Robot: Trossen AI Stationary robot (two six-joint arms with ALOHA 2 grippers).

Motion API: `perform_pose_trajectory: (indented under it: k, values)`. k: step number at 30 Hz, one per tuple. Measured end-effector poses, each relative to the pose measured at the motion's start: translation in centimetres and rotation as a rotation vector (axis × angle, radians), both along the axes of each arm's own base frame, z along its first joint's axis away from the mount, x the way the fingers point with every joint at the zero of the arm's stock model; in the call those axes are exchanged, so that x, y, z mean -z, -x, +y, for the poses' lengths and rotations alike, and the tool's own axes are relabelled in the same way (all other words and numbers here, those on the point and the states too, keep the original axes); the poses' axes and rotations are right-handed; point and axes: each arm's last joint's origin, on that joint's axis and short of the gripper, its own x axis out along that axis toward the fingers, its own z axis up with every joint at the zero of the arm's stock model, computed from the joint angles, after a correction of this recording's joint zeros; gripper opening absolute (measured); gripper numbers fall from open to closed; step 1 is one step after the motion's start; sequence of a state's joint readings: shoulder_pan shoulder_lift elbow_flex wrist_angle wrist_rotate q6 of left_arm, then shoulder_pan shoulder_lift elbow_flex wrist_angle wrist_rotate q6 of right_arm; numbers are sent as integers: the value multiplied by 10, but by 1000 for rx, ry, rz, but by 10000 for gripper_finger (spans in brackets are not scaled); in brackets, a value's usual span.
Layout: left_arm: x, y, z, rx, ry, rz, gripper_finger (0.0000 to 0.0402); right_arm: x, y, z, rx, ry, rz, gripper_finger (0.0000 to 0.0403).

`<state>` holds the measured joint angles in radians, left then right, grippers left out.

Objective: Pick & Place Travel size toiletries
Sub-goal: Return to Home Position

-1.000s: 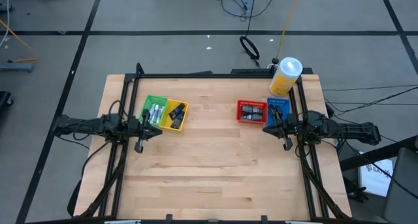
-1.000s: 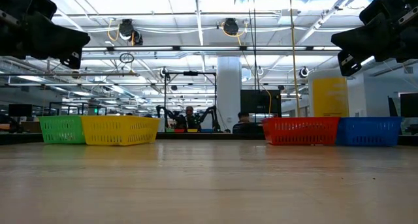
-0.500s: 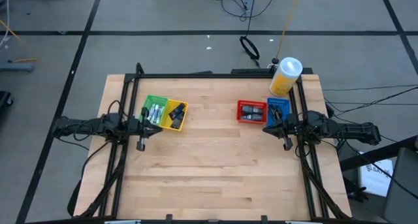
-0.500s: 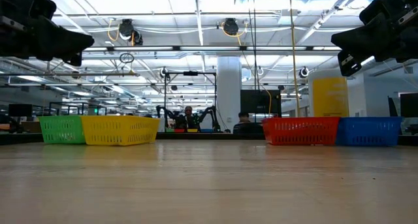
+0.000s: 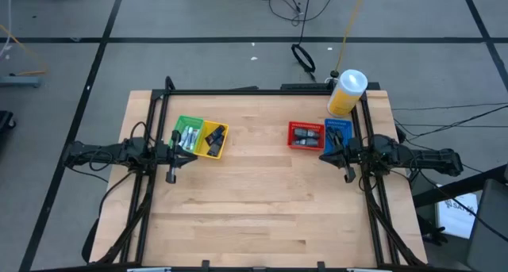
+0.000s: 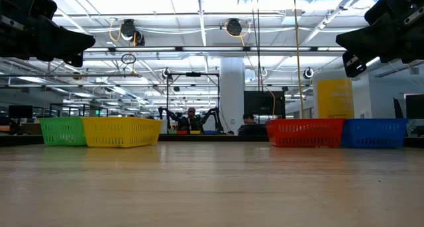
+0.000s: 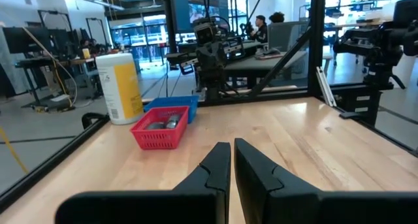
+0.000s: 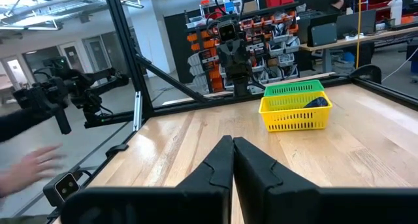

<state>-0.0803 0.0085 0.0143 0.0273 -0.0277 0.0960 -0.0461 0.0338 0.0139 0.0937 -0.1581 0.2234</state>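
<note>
The toiletries lie in four small baskets on the wooden table: pale tubes in the green basket [image 5: 187,132], dark pieces in the yellow basket [image 5: 213,139], dark and silver pieces in the red basket [image 5: 304,135], and a few in the blue basket [image 5: 338,132]. My left gripper [image 5: 179,156] hovers above the table just near of the green and yellow baskets, shut and empty; its fingers show closed in the left wrist view [image 7: 232,151]. My right gripper [image 5: 330,155] hovers just near of the blue basket, shut and empty, as the right wrist view [image 8: 232,145] shows.
A big yellow jar with a white cap [image 5: 347,92] stands at the far right corner, behind the blue basket. A black frame [image 5: 262,90] runs along the table's far, left and right edges. A blurred hand [image 8: 32,165] of a person shows beyond the table's near side. Bare wood [image 5: 262,208] fills the table's middle and near half.
</note>
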Motion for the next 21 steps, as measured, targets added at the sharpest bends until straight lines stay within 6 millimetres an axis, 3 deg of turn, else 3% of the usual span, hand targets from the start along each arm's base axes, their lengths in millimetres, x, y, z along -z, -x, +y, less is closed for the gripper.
perform_pose_trajectory:
  k: [21]
  values:
    - [-2,0,0,-2,1,-23,21,0,0,0,0,0,0,4]
